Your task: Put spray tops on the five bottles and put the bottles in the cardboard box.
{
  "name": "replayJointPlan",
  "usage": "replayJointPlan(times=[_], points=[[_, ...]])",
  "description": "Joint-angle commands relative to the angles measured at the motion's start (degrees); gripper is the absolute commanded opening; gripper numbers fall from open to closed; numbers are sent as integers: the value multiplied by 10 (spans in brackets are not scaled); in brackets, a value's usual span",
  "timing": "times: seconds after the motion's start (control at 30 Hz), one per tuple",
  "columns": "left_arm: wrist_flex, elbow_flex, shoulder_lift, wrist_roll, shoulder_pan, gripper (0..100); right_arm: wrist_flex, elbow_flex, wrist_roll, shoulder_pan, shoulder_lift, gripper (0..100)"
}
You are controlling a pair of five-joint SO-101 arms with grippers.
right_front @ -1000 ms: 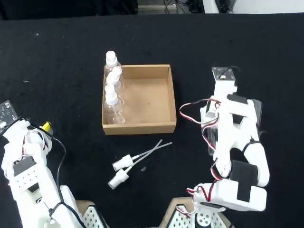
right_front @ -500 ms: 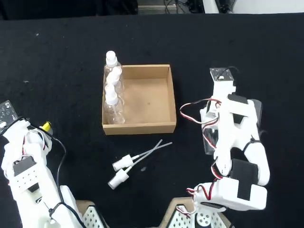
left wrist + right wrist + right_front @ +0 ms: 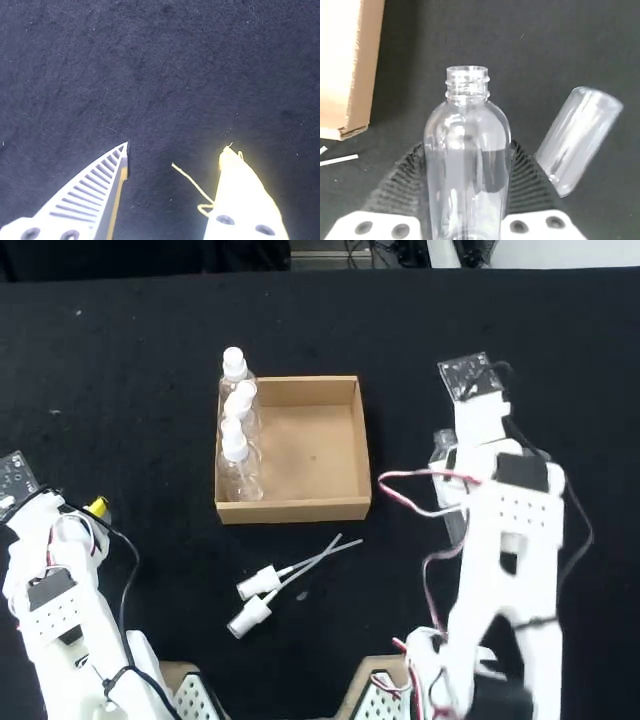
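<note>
Right hand point(image 3: 467, 165): clamped on an uncapped bottle point(image 3: 466, 125). A second bottle point(image 3: 577, 137) sits just beside it. Box point(image 3: 290, 508): three capped bottles point(image 3: 238, 430) stand along one wall. Two spray tops point(image 3: 258, 585) lie on the surface point(image 3: 120, 370) near the box. Left hand point(image 3: 175, 150): fingers apart above the surface.

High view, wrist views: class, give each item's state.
Cardboard box: open.
Three bottles in box: capped.
Two loose spray tops: lying unfitted.
Held bottle: uncapped.
Other bottle: lying loose.
Right end effector: shut on held bottle.
Left end effector: open, empty.
</note>
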Motion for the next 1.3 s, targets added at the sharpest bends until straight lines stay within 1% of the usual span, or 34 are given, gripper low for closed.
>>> replayJointPlan(times=[0.0, 0.13, 0.23, 0.37, 0.43, 0.5, 0.57, 0.67, 0.73, 0.9, 1.07, 1.27], points=[[-8, -11, -4, -28, 7, 209, 0, 22, -25, -11, -87, 10], [-6, -19, -4, -30, 15, 209, -64, 80, -110, -33, -168, 10], [-5, -14, -4, -52, 34, 209, -104, 116, -130, -73, -222, 11], [1, -17, 1, -55, 58, 209, -105, 133, -135, -130, -268, 11], [40, -34, -4, -53, 73, 209, -113, 151, -164, -153, -276, 11], [104, -73, -4, -52, 93, 209, -133, 181, -207, -164, -283, 11], [171, -122, 1, -55, 112, 209, -153, 210, -232, -165, -292, 11], [245, -174, 1, -56, 138, 209, -161, 243, -233, -165, -319, 11], [270, -190, 1, -56, 157, 209, -163, 263, -235, -165, -344, 11], [278, -191, 1, -56, 204, 209, -163, 305, -237, -165, -424, 11], [338, -194, -4, -56, 237, 211, -163, 346, -237, -165, -499, 11], [369, -155, -4, -56, 342, 209, -155, 359, -237, -165, -545, 11]])
